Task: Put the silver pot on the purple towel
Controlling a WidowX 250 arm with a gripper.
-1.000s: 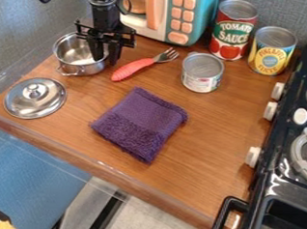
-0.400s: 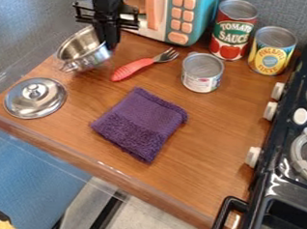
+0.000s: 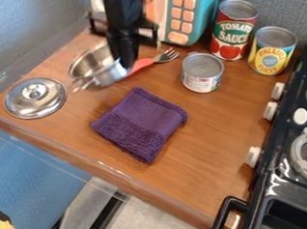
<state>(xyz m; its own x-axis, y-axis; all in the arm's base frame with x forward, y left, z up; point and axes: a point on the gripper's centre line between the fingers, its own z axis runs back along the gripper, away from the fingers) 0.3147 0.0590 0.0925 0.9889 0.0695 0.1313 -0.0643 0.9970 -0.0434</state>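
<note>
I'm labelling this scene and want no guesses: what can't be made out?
Camera view:
Red-handled metal fork: handle end, behind the shiny metal pot.
Pot's near handle: blurred.
Teal toy microwave: cut by top edge; front partly behind black arm.
Black toy stove: cut by right edge.

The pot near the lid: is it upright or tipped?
Tipped. The pot's rim slants, and the pincer holds it by one side.

Gripper (image 3: pixel 124 65) grips tilted metal pot (image 3: pixel 94 68) near fork (image 3: pixel 158 58).
</note>
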